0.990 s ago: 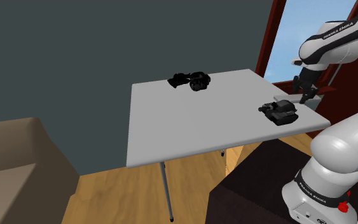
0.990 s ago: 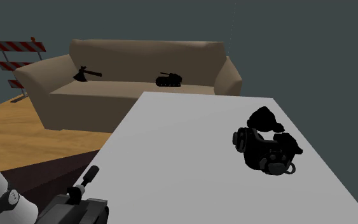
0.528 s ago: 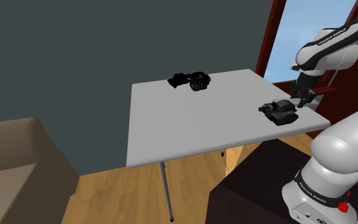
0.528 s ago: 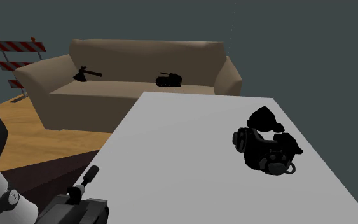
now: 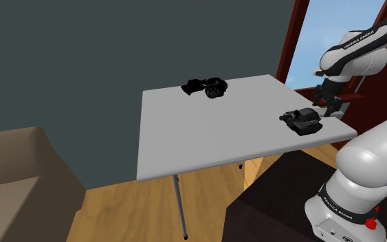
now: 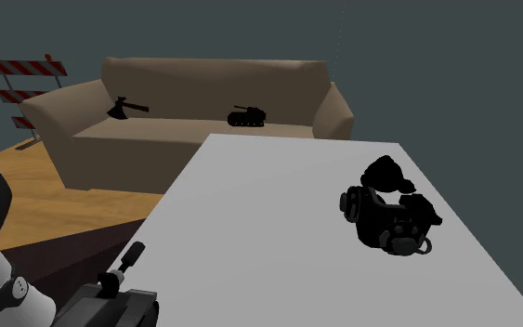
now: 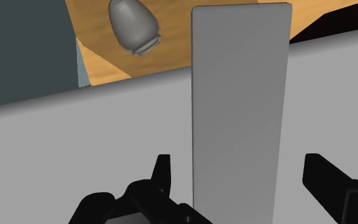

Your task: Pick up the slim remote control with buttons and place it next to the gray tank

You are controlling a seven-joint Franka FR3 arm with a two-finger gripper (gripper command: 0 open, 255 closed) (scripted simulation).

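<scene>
The remote (image 7: 238,108) is a slim, plain grey slab with no buttons visible. It stands between my black fingers, and neither one touches it. The gripper (image 7: 241,167) is open, with a gap on each side of the slab. The slab's far end reaches past the table's edge as seen from the hand; whether it rests on the table I cannot tell. The dark grey tank (image 5: 302,120) sits near the table's edge at the shoulder view's right, and the gripper (image 5: 327,104) hangs just beside it. The tank (image 6: 111,290) is also at the second exterior view's lower left.
A cluster of black objects (image 5: 209,87) lies at the far side of the grey table (image 5: 205,130). Behind it is a tan couch (image 6: 203,102) holding a black axe (image 6: 124,109) and a small black tank (image 6: 247,116). A grey rounded object (image 7: 133,25) lies on the wood floor.
The arm has come down and in toward the table's edge beside the tank. Over the last half second it has hardly moved.
</scene>
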